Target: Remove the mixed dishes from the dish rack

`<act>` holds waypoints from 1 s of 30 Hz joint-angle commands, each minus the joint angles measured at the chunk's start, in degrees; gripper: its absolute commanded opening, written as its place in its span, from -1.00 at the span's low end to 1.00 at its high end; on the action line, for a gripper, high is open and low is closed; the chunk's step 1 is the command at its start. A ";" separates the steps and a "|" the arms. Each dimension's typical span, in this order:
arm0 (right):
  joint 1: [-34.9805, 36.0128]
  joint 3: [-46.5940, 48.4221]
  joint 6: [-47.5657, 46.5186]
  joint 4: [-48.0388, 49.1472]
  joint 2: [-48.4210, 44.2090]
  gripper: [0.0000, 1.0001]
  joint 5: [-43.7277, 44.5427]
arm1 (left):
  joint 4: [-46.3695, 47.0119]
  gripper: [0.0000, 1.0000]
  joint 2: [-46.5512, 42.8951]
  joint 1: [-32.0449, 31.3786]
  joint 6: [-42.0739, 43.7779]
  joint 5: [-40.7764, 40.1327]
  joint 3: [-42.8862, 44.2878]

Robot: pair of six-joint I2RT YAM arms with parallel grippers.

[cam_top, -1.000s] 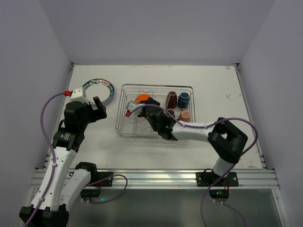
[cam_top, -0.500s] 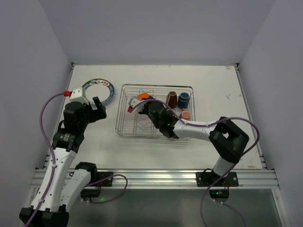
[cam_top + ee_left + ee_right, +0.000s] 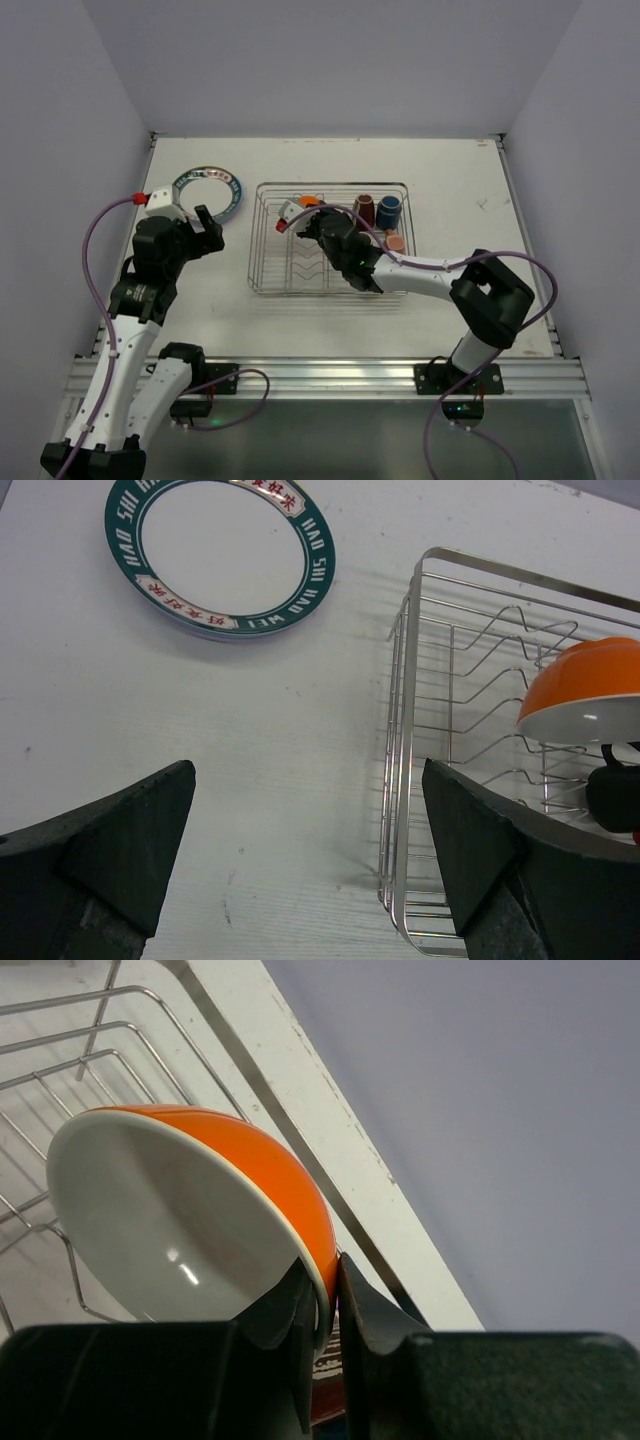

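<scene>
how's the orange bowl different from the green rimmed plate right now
The bowl is orange outside and deep; the plate is shallow with a green lettered rim. The bowl is tilted on edge at the rack, while the plate lies flat outside it, to its left. The right claw pinches the bowl's rim; nothing touches the plate. Both are round and white inside.

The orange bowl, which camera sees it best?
The right wrist view: the orange bowl fills it, white inside, rim pinched by the right gripper. The left wrist view catches it at its edge, above the dish rack. The top view shows an orange speck.
</scene>
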 commanded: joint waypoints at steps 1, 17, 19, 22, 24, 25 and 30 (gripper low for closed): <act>0.08 0.00 3.76 3.69 -4.73 -1.00 -1.25 | 2.23 1.00 -0.70 -0.53 0.86 -0.90 -0.61; -0.01 9.74 23.52 -19.40 -11.14 -1.00 -0.36 | 4.60 1.00 1.06 -0.53 1.48 9.97 0.09; -0.36 13.52 30.72 -29.20 -11.32 -1.00 -2.55 | 5.91 1.00 1.76 -0.53 0.87 17.06 0.80; -2.11 19.23 42.50 -42.30 -10.88 -1.00 -6.67 | 7.85 1.00 3.43 -0.53 -0.71 25.60 3.16; -3.26 22.48 48.56 -46.91 -9.92 -1.00 -8.36 | 8.47 1.00 5.53 -0.80 -1.33 27.30 5.53; -3.35 23.63 49.80 -51.28 -9.48 -1.00 -8.02 | 8.47 1.00 6.24 -1.06 -1.60 27.22 6.33; -3.53 30.84 55.70 -62.30 -6.23 -1.00 -5.38 | 5.94 1.00 12.38 -6.92 -0.02 20.92 11.86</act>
